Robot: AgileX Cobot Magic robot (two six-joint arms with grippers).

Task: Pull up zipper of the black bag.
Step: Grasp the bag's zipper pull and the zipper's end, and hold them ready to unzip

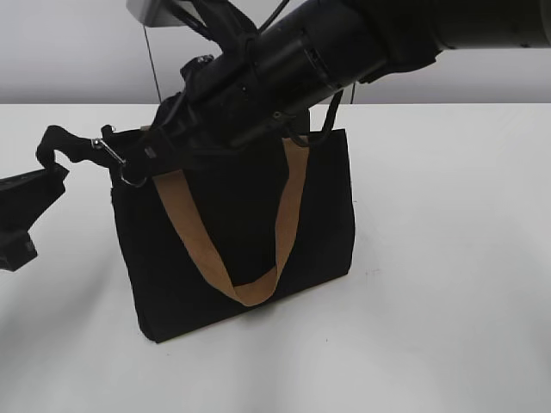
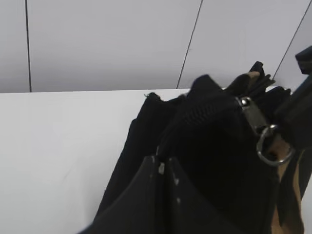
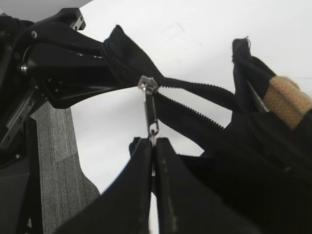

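Observation:
The black bag (image 1: 250, 215) stands upright on the white table, its tan handle (image 1: 250, 288) hanging down the front. The silver zipper (image 1: 110, 151) sits near the bag's top left end. My right gripper (image 1: 136, 165) reaches across from the upper right. In the right wrist view it (image 3: 153, 142) is shut on the pull tab hanging below the zipper slider (image 3: 147, 84), and the zip line is split open behind it. My left gripper (image 1: 53, 172) is shut on the black fabric tail at the zip's end (image 2: 163, 163). The zipper's ring (image 2: 274, 146) shows in the left wrist view.
The white table (image 1: 448, 258) spreads right of and in front of the bag, with a grey wall behind. A grey ribbed surface (image 3: 53, 161) lies at the left of the right wrist view. The right arm (image 1: 344, 43) crosses above the bag top.

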